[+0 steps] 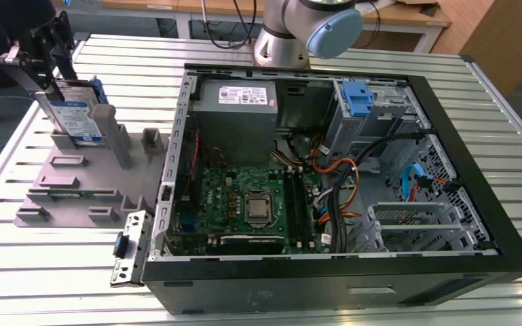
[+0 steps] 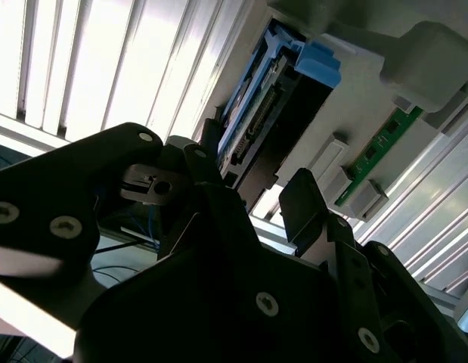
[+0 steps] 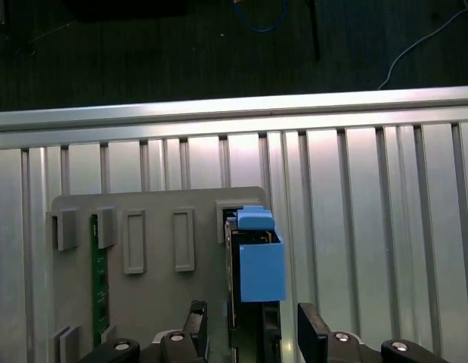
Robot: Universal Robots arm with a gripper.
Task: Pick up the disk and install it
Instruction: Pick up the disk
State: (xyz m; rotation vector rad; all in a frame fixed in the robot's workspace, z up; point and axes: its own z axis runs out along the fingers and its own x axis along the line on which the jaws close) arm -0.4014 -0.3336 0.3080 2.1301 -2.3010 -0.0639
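Two black fingers (image 3: 197,324) of the hand (image 3: 252,325) are seen spread apart in the first wrist view, one on each side of the disk (image 3: 256,276) and its blue-railed edge. A gap shows on both sides, and nothing is gripped. In the exterior view the disk is stood upright on edge in a slot of the grey fixture (image 1: 70,183), at that view's left, on the slatted metal counter (image 1: 52,272) beside the open computer case (image 1: 478,204). A white-and-blue label is carried on the disk's face, but its print cannot be made out. Inside the case, a white sticker is borne by the grey power supply (image 1: 242,112), its writing likewise unreadable, and a blue clip (image 1: 358,98) is seated in the drive bay.
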